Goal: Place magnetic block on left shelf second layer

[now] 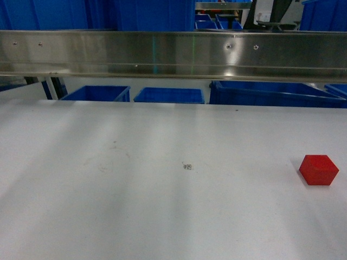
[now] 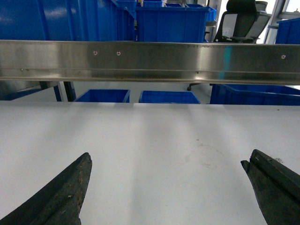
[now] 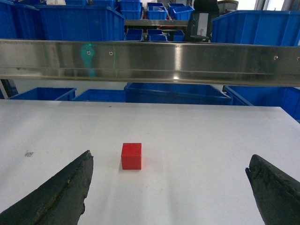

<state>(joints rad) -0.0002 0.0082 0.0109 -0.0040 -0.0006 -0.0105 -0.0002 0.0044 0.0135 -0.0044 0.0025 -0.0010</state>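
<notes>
Blue bins (image 1: 169, 95) behind table, contents hidden

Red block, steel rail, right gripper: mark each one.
red block (image 3: 131, 155): right wrist view, front face.
steel rail (image 1: 173, 54): head view, front face.
right gripper (image 3: 168, 187): right wrist view, midway between fingertips.

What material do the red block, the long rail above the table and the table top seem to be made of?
Red block: probably plastic, uniform matte red with clean edges; any magnet inside cannot be seen.
Long rail: brushed metal, likely stainless steel, with blurred reflections and screw heads.
Table top: smooth matte white, perhaps laminate or painted board; faint scuff marks show.
</notes>
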